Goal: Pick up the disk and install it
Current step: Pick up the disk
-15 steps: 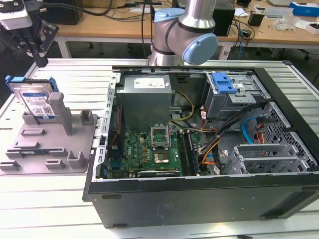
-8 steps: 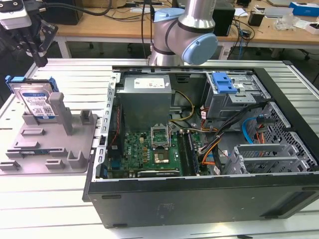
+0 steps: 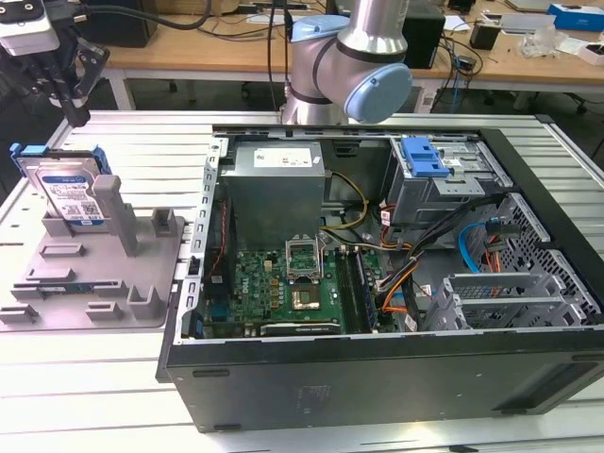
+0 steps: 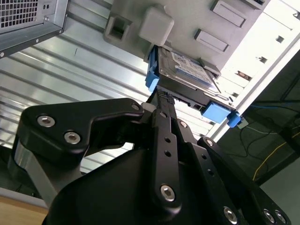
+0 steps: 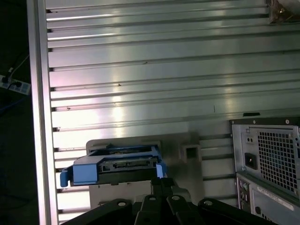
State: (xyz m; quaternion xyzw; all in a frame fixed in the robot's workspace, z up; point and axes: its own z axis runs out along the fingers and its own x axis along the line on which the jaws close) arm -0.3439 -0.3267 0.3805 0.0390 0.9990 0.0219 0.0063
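Observation:
The disk (image 3: pixel 64 189) is a silver hard drive with a white and blue label and a blue bracket. It stands tilted on edge against a post of the grey fixture (image 3: pixel 104 283) at the exterior view's left. My black gripper (image 3: pixel 74 113) hangs just above the disk's top edge, apart from it. Its fingers meet at the tips and hold nothing. In both wrist views the disk (image 4: pixel 185 70) (image 5: pixel 117 166) lies a short way beyond the gripper (image 4: pixel 161 96) (image 5: pixel 159 180).
An open computer case (image 3: pixel 528 377) lies on the ribbed metal table (image 3: pixel 142 142), right of the fixture. A grey drive cage with a blue latch (image 3: pixel 425 159) sits in its far right corner. The arm's base (image 3: pixel 349 75) stands behind the case.

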